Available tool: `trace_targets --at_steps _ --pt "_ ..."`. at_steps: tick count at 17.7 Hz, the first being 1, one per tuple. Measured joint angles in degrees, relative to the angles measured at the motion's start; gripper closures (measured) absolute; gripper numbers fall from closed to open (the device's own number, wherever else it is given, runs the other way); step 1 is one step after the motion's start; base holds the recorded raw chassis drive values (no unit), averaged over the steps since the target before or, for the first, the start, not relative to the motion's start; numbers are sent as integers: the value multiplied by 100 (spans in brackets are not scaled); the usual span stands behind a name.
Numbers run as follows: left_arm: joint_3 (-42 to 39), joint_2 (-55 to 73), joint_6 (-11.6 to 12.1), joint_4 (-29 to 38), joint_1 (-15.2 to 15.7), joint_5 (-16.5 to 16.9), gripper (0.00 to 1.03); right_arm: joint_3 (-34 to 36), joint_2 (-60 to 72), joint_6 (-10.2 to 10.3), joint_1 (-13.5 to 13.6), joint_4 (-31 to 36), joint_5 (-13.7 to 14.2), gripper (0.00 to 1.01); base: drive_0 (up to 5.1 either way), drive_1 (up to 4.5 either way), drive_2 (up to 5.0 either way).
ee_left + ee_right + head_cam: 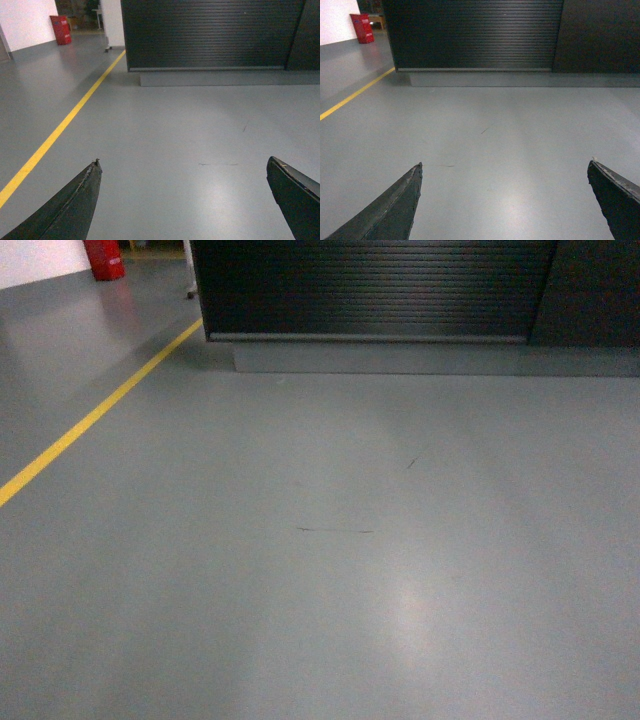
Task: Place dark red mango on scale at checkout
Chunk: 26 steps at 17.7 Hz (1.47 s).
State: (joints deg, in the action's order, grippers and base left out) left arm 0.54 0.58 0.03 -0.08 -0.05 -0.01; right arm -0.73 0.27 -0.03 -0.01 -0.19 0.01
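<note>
The checkout [370,288] is a dark black counter with a ribbed slatted front, standing ahead across bare grey floor; it also fills the top of the left wrist view [210,35] and the right wrist view [475,34]. Its top is out of frame. The dark red mango and the scale are out of view. My left gripper [183,161] is open over the floor, nothing between its fingers. My right gripper [505,164] is open too and holds nothing. Neither gripper shows in the head view.
A yellow floor line [95,415] runs diagonally on the left toward the counter's left corner. A red object [105,258] stands by the white wall at far left. A grey plinth [430,358] runs under the counter.
</note>
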Motion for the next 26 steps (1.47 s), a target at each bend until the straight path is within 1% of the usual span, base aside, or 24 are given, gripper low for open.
trace_targets --at_steps 26 --pt "0 0 0 -9 0 9 5 0 0 0 0 -4 0 3 1 426 -425"
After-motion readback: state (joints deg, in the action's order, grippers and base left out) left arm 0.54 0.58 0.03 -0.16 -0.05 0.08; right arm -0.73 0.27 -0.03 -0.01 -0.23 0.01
